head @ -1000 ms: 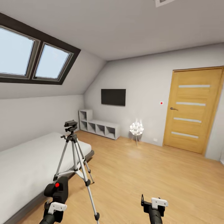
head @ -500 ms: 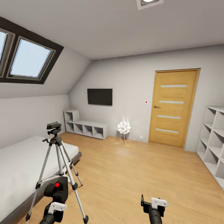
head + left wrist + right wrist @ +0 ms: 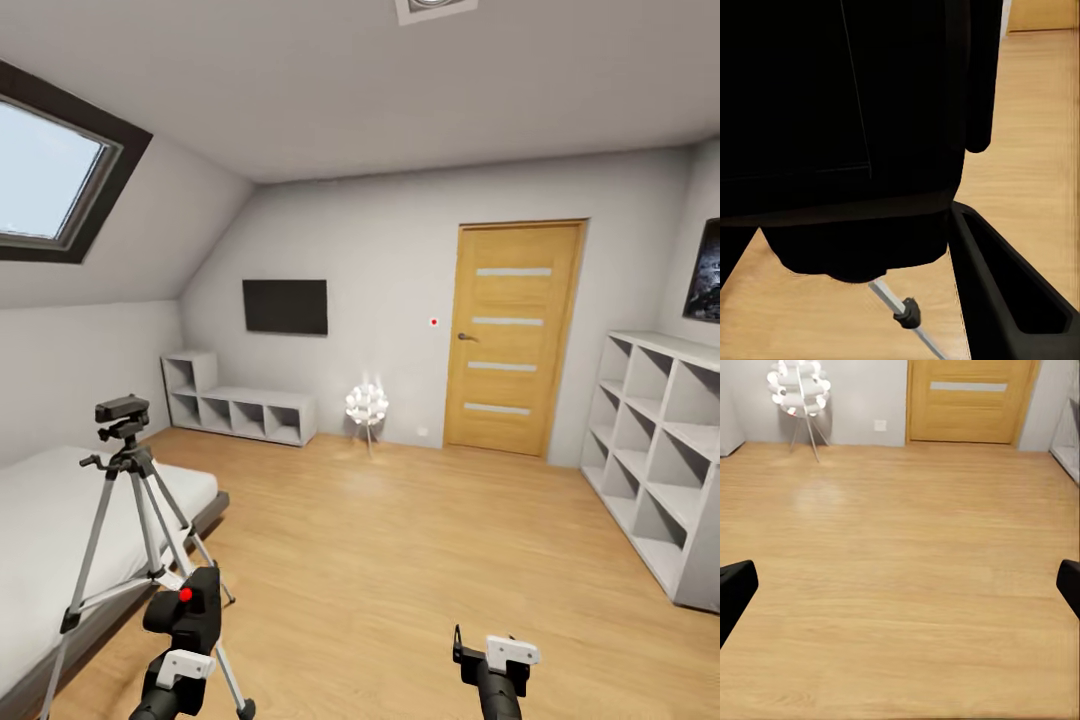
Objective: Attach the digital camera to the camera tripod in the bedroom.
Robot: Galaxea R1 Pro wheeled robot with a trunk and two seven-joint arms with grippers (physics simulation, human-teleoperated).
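Head view puts the left gripper [image 3: 185, 640] low at the near left, clamped on the small black boxy digital camera with its round red button on top [image 3: 186, 605], which it carries upright above the white wrist block. From the left wrist view the camera's dark body [image 3: 847, 127] sits right up against the lens, with one black finger [image 3: 1009, 289] running alongside it and a silver leg with a black joint [image 3: 904, 311] showing past it over the floor. The right gripper [image 3: 490, 655] hangs low at the near right holding nothing; the right wrist view catches its two black fingertips [image 3: 735, 589] at the picture's opposite edges, well apart, with bare floor between. Just beyond the held camera stands the tall tripod with three silver telescoping legs, black joints and a black head [image 3: 125, 440], on the light wood floor [image 3: 400, 560] beside the foot corner of the grey bed with its white mattress [image 3: 40, 530]. Further out are a low grey cube shelf [image 3: 240, 405], a black wall screen [image 3: 285, 306], a white ball-cluster floor lamp [image 3: 366, 405], a light wooden door [image 3: 512, 335] and a tall grey cube shelf [image 3: 660, 450] along the right wall. The pick-up looks done and the step in hand is the approach. Next the robot probably needs to square up to the tripod, which sits off to the left, then raise the camera above the head and lower it onto the mounting plate without knocking a leg.
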